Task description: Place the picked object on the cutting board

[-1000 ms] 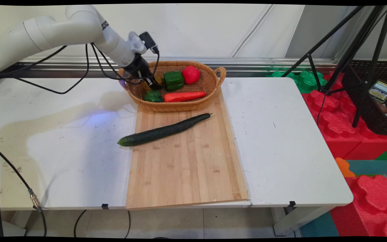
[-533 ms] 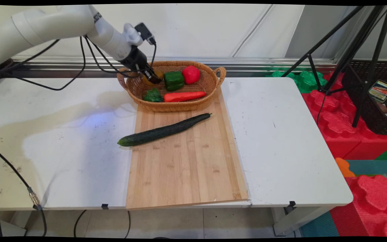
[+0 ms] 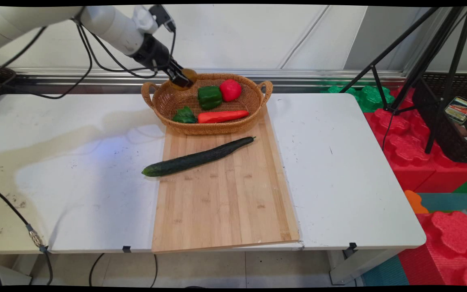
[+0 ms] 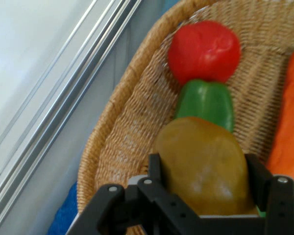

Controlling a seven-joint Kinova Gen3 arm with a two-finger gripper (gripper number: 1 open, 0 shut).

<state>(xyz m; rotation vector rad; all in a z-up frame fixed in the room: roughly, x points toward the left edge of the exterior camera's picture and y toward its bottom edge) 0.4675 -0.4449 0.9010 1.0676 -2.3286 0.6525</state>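
Observation:
My gripper [image 3: 183,80] is shut on a brownish-yellow potato [image 3: 189,76] and holds it above the left rear part of a wicker basket [image 3: 253,109]. In the hand view the potato [image 4: 203,166] sits between the two black fingers [image 4: 156,169]. Below it in the basket lie a green pepper [image 3: 209,97], a red tomato [image 3: 230,90], a carrot [image 3: 222,117] and a small green vegetable [image 3: 184,116]. The hand view shows the tomato [image 4: 204,51], the pepper [image 4: 206,102] and the carrot's edge [image 4: 289,132].
A long cucumber [image 3: 197,158] lies slantwise on a wooden cutting board [image 3: 225,202] in front of the basket, its tip past the board's left edge. Black cables [image 3: 95,61] hang from the arm. A tripod [image 3: 420,61] and red foam blocks [image 3: 420,162] stand right of the table.
The gripper has risen out of the basket with the potato in it, moving up and slightly back. The other vegetables have not moved.

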